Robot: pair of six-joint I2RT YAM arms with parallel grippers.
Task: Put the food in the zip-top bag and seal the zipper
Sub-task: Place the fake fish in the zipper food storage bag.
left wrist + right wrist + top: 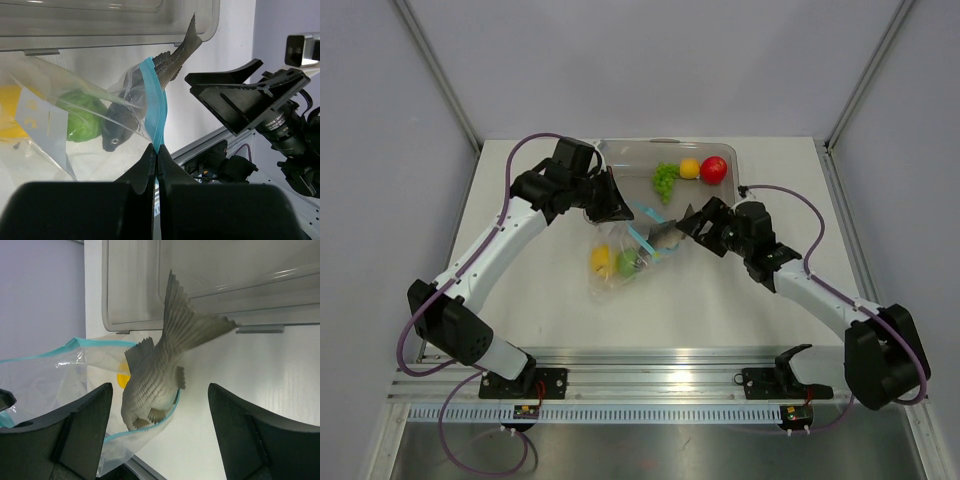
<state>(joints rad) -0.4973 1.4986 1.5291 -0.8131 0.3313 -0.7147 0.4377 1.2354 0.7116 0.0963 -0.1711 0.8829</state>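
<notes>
The clear zip-top bag (616,258) lies on the table with a yellow fruit (601,259) and a green fruit (627,263) inside. My left gripper (157,149) is shut on the teal zipper (154,95) and holds the bag's mouth up. The grey fish (155,377) sits head-first in the mouth, with its tail sticking out toward the tray. My right gripper (160,390) stands open around the fish, its fingers (85,415) apart from it. Green grapes (665,178), an orange fruit (689,168) and a red fruit (714,169) lie in the tray.
The rigid clear tray (640,146) stands at the back of the table, just behind the bag. Both arms meet over the table's middle. An aluminium rail (660,385) runs along the near edge.
</notes>
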